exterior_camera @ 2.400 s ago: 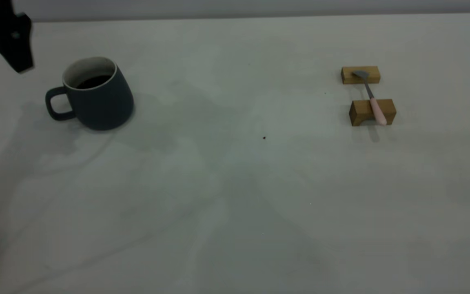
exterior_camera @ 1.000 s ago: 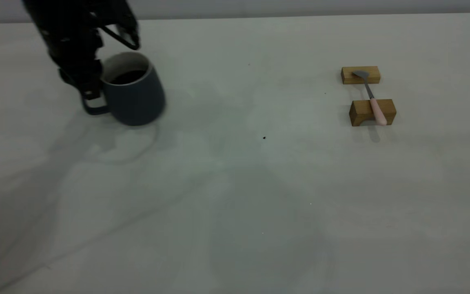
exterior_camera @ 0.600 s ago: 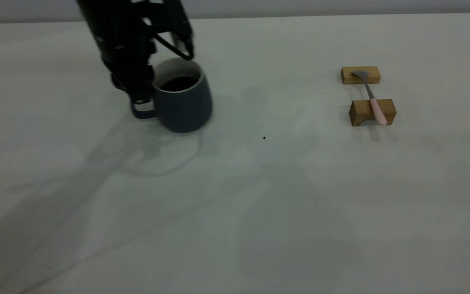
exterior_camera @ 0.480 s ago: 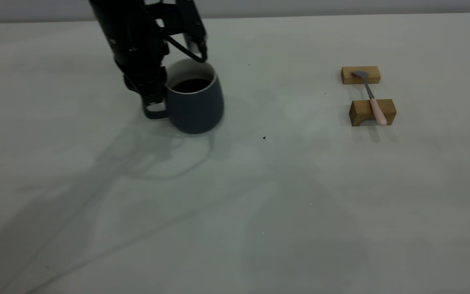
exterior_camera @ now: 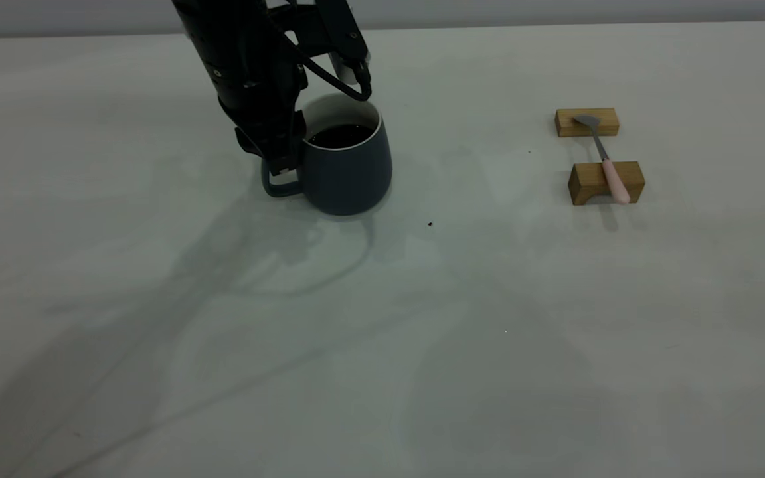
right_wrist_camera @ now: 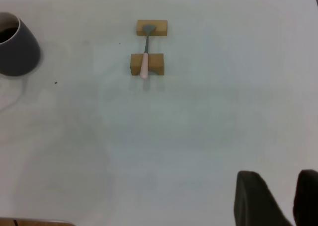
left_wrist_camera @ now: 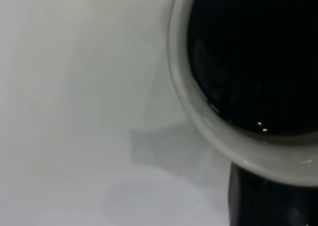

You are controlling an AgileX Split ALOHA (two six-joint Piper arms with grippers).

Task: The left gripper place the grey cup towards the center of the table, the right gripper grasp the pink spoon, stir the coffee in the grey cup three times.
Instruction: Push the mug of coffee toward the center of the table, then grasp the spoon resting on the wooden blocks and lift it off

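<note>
Worktop [exterior_camera: 382,345], seen from the arms' own side. Left of centre, the left gripper [exterior_camera: 281,162] descends steeply from above, clamped on the handle of the grey cup [exterior_camera: 349,169], which holds coffee [exterior_camera: 341,135]. At right, the pink spoon [exterior_camera: 605,159] bridges two wooden blocks [exterior_camera: 605,182]. The right gripper [right_wrist_camera: 276,198] hangs high above the worktop, fingers slightly apart.

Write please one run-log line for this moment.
left tool: shut on grey cup handle | pink spoon: untouched on wooden blocks | right tool: open, far from pink spoon
</note>
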